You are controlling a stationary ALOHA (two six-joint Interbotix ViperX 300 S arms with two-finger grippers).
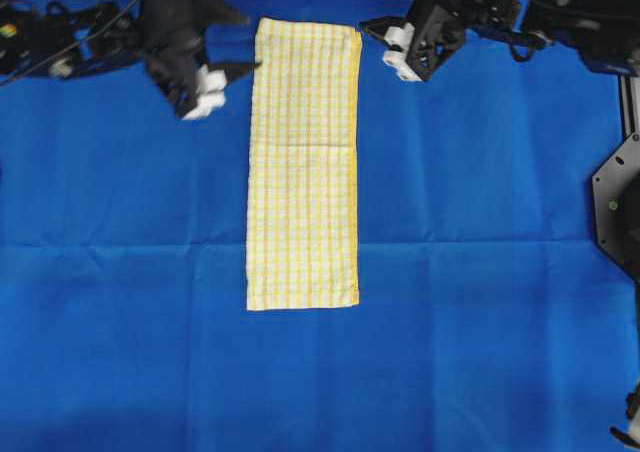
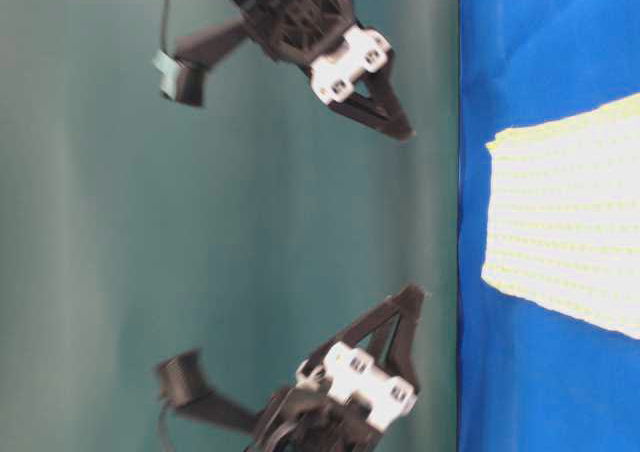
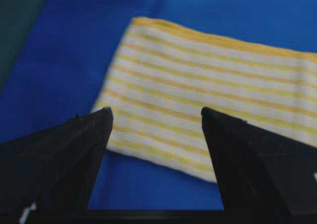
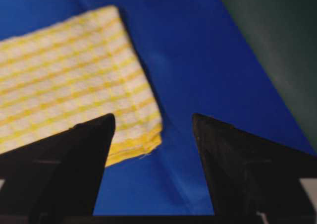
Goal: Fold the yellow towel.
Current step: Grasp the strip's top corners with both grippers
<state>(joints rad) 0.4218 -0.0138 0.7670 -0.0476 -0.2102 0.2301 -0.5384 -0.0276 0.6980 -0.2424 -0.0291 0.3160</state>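
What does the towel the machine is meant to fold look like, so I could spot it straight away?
Look at the blue table cloth covering the whole table. Down its middle lies the yellow towel, a long narrow strip lying flat, its top end between the two black arms. It is the only pale thing there: white with fine yellow checks and yellow hems.

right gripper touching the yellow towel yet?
Apart. In the table-level view both grippers hang clear of the blue cloth, and the right wrist view shows the right gripper open, nothing between its fingers, above the yellow towel corner.
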